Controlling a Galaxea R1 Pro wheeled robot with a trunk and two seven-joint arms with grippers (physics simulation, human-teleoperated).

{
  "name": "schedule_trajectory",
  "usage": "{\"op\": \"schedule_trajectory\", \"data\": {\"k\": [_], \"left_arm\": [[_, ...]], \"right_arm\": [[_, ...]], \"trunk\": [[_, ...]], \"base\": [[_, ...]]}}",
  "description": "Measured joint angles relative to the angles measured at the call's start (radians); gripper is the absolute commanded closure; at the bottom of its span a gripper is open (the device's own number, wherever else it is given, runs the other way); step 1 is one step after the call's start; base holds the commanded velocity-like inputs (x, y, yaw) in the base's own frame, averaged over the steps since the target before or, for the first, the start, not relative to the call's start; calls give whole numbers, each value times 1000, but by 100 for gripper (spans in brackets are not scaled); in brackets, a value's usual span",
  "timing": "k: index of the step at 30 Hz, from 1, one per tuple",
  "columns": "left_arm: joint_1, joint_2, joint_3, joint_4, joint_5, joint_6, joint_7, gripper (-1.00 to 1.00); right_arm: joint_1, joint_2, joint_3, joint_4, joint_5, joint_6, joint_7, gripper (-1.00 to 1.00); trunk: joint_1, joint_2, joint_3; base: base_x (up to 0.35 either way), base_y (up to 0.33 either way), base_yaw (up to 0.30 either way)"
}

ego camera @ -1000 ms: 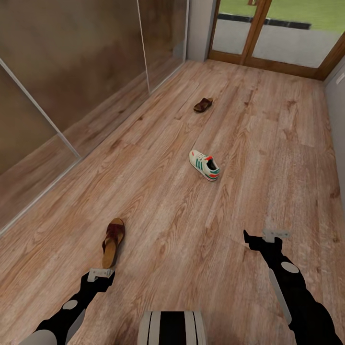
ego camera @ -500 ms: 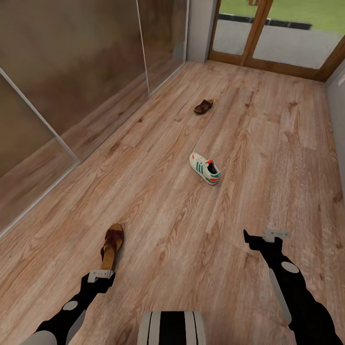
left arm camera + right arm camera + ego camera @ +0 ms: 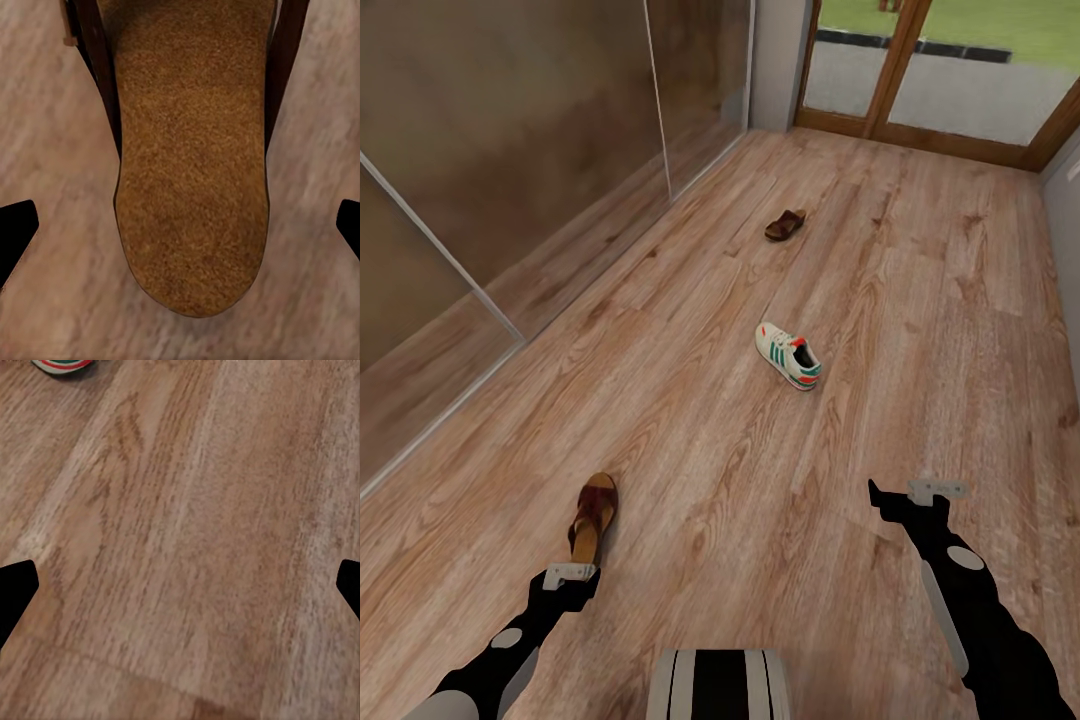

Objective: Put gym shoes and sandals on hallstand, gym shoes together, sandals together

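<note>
— Corridor floor (image 3: 690,430), which shoe first?
— Near sandal (image 3: 593,517): heel just ahead of my left gripper (image 3: 180,225), length running straight away from it. Fingers spread wide, holding nothing.

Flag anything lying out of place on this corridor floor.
Three shoes lie scattered apart on the corridor floor: a near sandal just ahead of the left gripper, a gym shoe mid-floor, and a far sandal toward the door. None is paired. Nothing looks damaged.
</note>
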Motion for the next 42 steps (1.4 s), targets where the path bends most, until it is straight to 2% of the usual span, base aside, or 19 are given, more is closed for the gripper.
{"op": "schedule_trajectory", "data": {"k": [17,35,42], "left_arm": [[2,-2,-1,0,0,0,0,-100],[3,-2,1,0,0,0,0,-100],[4,-2,1,0,0,0,0,-100]], "right_arm": [[0,0,0,-3,-1,0,0,-100],[0,0,0,-2,-1,0,0,-100],[0,0,0,-2,-1,0,0,-100]], "trunk": [[0,0,-2],[8,-4,-97],[8,-4,-101]], "base": [[5,0,0],[0,0,0],[0,0,0]]}}
